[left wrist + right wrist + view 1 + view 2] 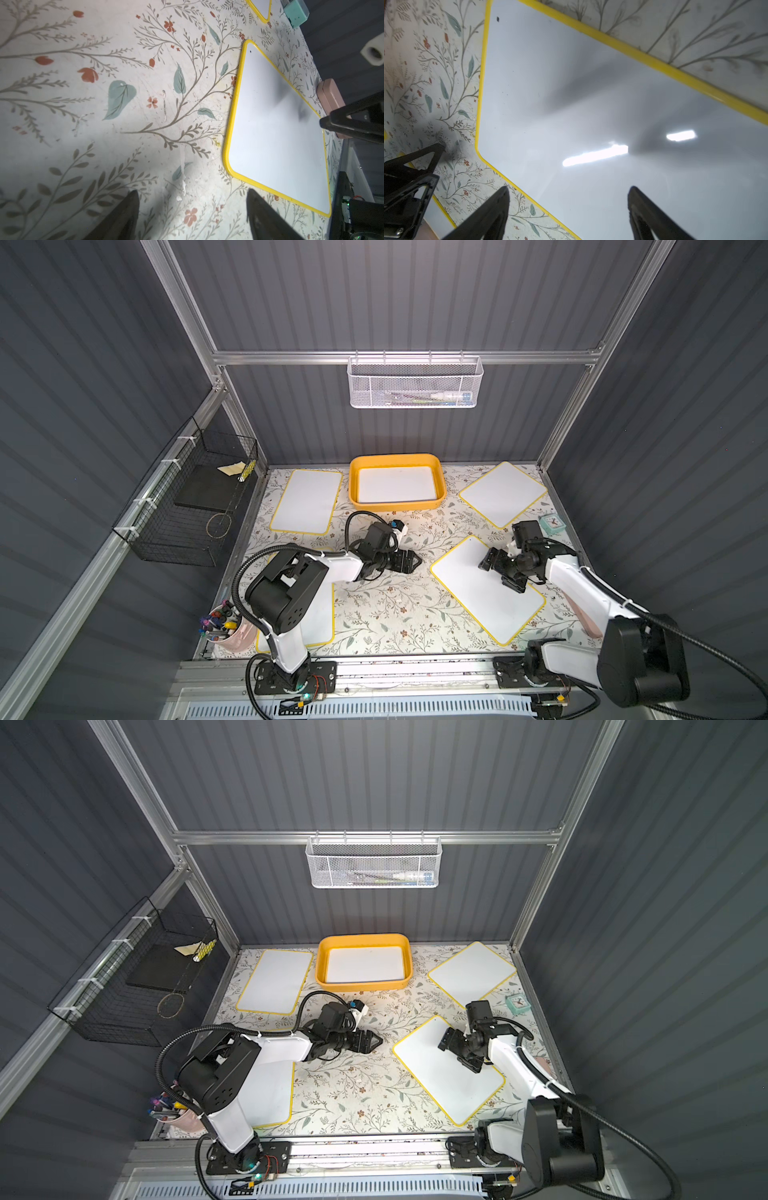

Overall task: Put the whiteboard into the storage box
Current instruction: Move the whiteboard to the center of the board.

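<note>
Most of the booth's floor is one floral table (pixel 386 614), and four yellow-rimmed boards lie loose on it in both top views: a board (pixel 307 502) at upper left, another board (pixel 503 493) at upper right, a third board (pixel 322 614) at lower left, half under the left arm (pixel 286 597), and the whiteboard (pixel 486 605) right of centre. That one lies flat and skewed, and I take it for the one in hand, since the right arm (pixel 582 585) bends over it.

Smaller, at top centre against the back wall, sits the storage box (pixel 353 485), a fifth board (pixel 397 485) flat inside. The fit looks snug, so the next would have to go in squared.

The right gripper (pixel 569 189) hangs low, jaws wide and empty. In the right wrist view one finger is over the white face and its mate over the tablecloth, the yellow edge between them. I'd say it is lining up to pinch the rim, the only hold a flat board offers. The left gripper (pixel 192 191), at frame centre, faces the whiteboard from beside it, jaws likewise spread on nothing, perhaps ready to steady it.

Smallest, a mint clock (pixel 552 523) stands at the right, near the right arm's wrist, where a careless lift could knock it.
</note>
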`<state>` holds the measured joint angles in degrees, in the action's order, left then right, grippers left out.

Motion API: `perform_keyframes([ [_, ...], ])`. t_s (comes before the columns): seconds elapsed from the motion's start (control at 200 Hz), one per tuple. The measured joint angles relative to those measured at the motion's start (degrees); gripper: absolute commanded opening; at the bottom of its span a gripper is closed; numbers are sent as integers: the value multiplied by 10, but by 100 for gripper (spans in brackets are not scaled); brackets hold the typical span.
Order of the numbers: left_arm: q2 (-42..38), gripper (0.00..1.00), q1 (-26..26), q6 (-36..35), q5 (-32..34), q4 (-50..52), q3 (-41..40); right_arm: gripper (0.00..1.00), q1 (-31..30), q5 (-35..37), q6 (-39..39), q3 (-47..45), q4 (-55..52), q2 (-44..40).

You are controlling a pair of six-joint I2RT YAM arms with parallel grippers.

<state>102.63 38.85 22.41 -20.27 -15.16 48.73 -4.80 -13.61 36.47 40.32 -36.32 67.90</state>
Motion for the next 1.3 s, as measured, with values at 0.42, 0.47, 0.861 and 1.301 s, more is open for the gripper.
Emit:
perform_keyframes([
  [0.42,41,80,0,-13,-21,34,57,99,80,21,78,-41,-46,-72],
  [0.47,42,80,0,-13,-22,36,59,99,96,25,91,-53,-53,-90],
  [0.861,53,80,0,-13,-25,56,82,99,169,50,136,-89,-82,-112],
  [1.301,53,80,1,-13,-24,66,84,99,178,45,192,-127,-48,-105],
])
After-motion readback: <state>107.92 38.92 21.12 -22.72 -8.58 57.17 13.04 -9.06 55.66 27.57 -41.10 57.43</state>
